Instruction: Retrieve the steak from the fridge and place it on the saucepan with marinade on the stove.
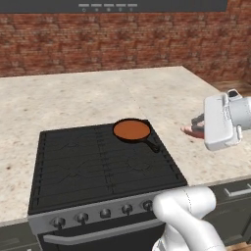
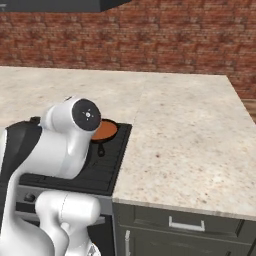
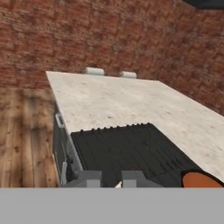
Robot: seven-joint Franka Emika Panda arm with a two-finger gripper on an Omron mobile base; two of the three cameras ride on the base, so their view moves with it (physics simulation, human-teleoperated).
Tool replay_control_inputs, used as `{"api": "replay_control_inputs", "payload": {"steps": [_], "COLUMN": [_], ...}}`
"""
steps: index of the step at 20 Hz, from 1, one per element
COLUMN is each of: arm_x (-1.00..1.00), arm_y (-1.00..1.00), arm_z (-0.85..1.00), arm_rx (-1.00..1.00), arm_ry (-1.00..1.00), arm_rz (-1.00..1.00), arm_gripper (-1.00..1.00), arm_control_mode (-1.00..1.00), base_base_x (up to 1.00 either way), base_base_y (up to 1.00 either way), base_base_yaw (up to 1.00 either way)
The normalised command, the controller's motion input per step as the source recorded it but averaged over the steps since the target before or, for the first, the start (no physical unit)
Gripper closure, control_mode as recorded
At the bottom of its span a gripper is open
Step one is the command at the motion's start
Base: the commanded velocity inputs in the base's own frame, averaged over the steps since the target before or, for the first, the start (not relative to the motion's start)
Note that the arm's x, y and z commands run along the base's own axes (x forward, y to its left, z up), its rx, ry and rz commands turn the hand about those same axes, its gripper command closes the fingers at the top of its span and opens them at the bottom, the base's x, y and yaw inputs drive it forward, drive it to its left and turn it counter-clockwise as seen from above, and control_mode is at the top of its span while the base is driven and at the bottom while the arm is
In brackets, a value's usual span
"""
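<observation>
Held at the right edge of the left base view, the gripper [image 1: 192, 128] is seen with its dark fingers [image 1: 197, 119] drawn narrow around the steak [image 1: 188, 130], a pale pink slab whose end pokes out to the left of the white hand. Gripper and steak are found to the right of the stove [image 1: 105, 164], over the pale stone counter [image 1: 162, 93], near the stove's right edge and apart from the saucepan [image 1: 132, 130]. In the hand view the two finger tips [image 3: 86, 178] are seen at the bottom of the frame, close together, with a small pale sliver between them that cannot be made out clearly. The saucepan is set on the stove's rear right grate, just above the middle of the left base view, its short black handle pointed toward the lower right; the orange-brown marinade [image 1: 131, 129] is spread flat across its inside. In the right base view the pan [image 2: 104, 132] is partly hidden behind the arm's white joint, left of center. In the hand view an edge of the marinade [image 3: 202, 180] is caught at the lower right, beyond the black grates. A row of dark knobs [image 1: 104, 213] is carried along the stove's steel front, in the lower part of the left base view. A brick wall [image 1: 122, 41] is seen across the top of the frame, behind the counter.
</observation>
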Motion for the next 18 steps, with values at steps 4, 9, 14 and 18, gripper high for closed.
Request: {"api": "replay_control_inputs", "payload": {"steps": [4,9,14,18], "arm_x": [0.52,0.60,0.64,0.61], "arm_y": [0.00,0.00,0.01,0.01], "arm_z": [-0.20,-0.23,-0.30,-0.34], "arm_rx": [0.00,0.00,0.00,0.00], "arm_ry": [0.00,0.05,0.04,0.03], "arm_rz": [0.00,0.00,0.00,0.00], "arm_gripper": [1.00,1.00,1.00,1.00], "arm_control_mode": [-1.00,-1.00,-1.00,-1.00], "base_base_x": [0.00,0.00,0.00,0.00], "base_base_y": [0.00,0.00,0.00,0.00], "base_base_yaw": [0.00,0.00,0.00,0.00]}}
